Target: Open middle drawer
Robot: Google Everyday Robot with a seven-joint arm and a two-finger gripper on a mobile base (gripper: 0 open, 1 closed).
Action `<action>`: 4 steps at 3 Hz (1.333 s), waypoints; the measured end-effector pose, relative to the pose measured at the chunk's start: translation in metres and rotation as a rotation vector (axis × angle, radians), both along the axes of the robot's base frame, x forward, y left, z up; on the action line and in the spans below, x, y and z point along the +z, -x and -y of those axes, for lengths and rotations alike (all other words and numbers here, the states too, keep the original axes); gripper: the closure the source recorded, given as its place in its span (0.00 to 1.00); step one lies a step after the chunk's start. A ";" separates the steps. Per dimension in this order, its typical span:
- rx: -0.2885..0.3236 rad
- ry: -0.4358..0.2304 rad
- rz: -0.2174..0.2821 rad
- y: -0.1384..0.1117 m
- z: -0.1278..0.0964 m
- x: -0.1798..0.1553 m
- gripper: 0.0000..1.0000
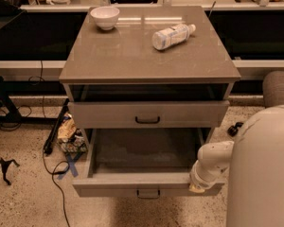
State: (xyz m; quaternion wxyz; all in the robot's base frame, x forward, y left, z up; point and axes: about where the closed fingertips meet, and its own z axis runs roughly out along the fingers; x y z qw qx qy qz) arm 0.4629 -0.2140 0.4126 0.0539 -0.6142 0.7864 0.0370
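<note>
The middle drawer [113, 184] is the low grey-beige front with a small dark bar handle [148, 193]. It stands pulled well out of the cabinet, and its bare inside [142, 150] shows. My gripper [197, 187] is at the end of the white arm [213, 160], right against the drawer front's right end, well right of the handle. The arm's wrist covers most of it. Above, another drawer front [109, 115] with a dark handle [147, 120] sits nearly closed under the grey top [132, 56].
A white bowl [104, 17] and a plastic bottle [173, 35] lying on its side rest on the cabinet top. Cables and a crumpled bag [68, 131] lie on the floor to the left. My white body [265, 174] fills the lower right.
</note>
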 end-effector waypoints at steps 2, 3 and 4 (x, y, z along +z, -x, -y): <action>-0.057 -0.041 0.002 0.046 0.009 -0.004 1.00; -0.057 -0.041 0.002 0.045 0.009 -0.004 1.00; -0.057 -0.041 0.001 0.045 0.009 -0.004 0.73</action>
